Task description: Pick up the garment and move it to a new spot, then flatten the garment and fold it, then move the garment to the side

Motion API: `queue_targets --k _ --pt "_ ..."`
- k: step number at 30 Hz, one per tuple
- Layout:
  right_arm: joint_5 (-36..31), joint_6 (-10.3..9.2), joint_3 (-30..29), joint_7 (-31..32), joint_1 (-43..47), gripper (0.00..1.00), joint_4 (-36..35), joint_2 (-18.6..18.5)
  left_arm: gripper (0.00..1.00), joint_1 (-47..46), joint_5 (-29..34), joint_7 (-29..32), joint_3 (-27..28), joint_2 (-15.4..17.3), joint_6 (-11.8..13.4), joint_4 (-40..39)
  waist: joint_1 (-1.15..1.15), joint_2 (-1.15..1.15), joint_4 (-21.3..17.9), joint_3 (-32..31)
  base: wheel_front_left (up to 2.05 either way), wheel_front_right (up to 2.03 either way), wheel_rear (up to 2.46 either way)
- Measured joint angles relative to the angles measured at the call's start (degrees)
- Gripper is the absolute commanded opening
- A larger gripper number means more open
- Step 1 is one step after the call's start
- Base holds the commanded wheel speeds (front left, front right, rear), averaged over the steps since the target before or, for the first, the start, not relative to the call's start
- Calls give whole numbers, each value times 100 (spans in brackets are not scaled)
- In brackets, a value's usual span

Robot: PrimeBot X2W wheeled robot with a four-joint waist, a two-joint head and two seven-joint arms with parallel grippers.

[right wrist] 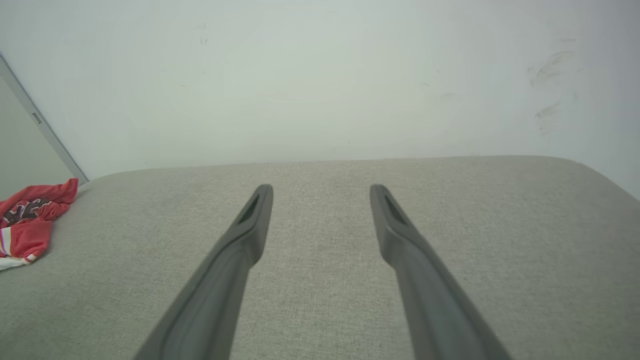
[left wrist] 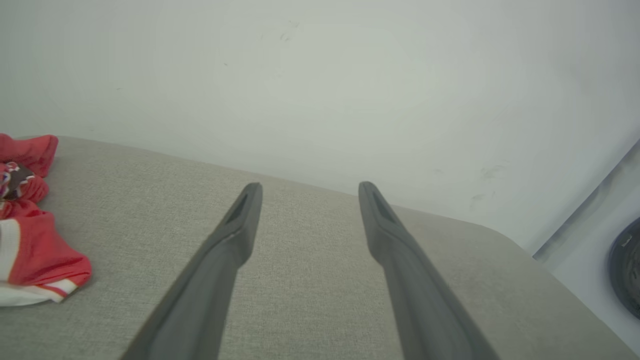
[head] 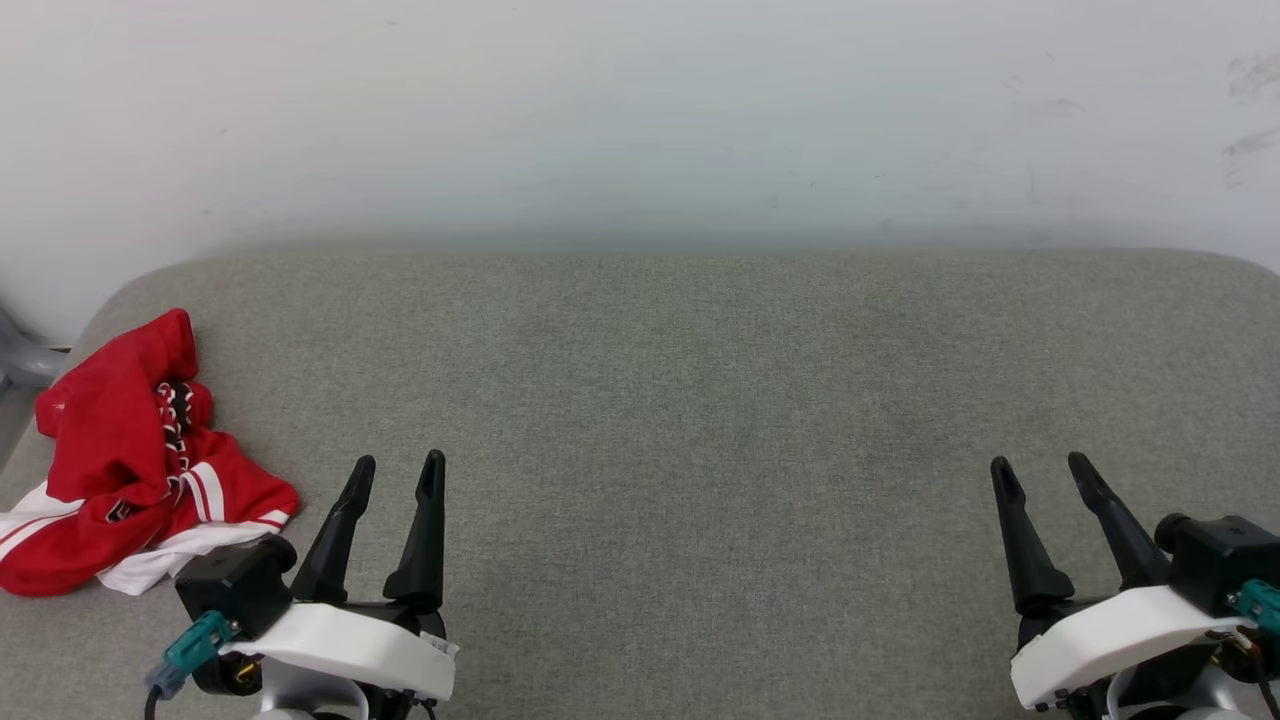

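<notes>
Although bunched into a loose heap, the garment (head: 130,470) reads plainly as red cloth with white sleeve fabric and red-and-white striped trim. It lies at the left end of the grey upholstered bench (head: 700,400), touched by neither pincer. Dark, white-edged lettering shows among its folds. The head view catches a narrow strip of it, and the right wrist view (right wrist: 30,225) shows a broader patch, but it is too crumpled and blurred to read in either. Just to the right of the garment stands the left gripper (head: 399,460), its two dark fingers spread with nothing between them. A small white label (head: 440,647) on its pale wrist housing is too small to read. Well apart from the garment, across the bench, the right gripper (head: 1040,462) is likewise spread and empty. The head view takes in both wrist housings, each with a teal connector (head: 195,640), and a grey object (head: 20,360) just behind the garment at the picture's edge. The left wrist view adds a dark round object (left wrist: 625,265) beyond the end of the bench farthest from the garment. The right wrist view gives a pale slanted strip (right wrist: 40,125) rising just above the garment, and grey scuff marks (right wrist: 550,65) on the white wall (right wrist: 320,75) on the side far from the garment.
</notes>
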Motion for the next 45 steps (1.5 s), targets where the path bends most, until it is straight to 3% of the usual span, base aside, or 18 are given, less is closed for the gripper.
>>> queue_targets --k 25,32,45 --pt "-948 1 41 -132 99 100 -285 19 100 21 984 -311 -99 26 -7 225 0 0 146 7 0 0 0" --pt "-1121 1 155 -179 127 100 -370 20 100 21 1199 -379 -63 12 4 326 0 0 521 3 0 0 0" --pt "-1261 2 336 -303 142 100 -385 22 100 98 1601 -514 163 44 130 387 0 0 1566 -60 0 0 0"
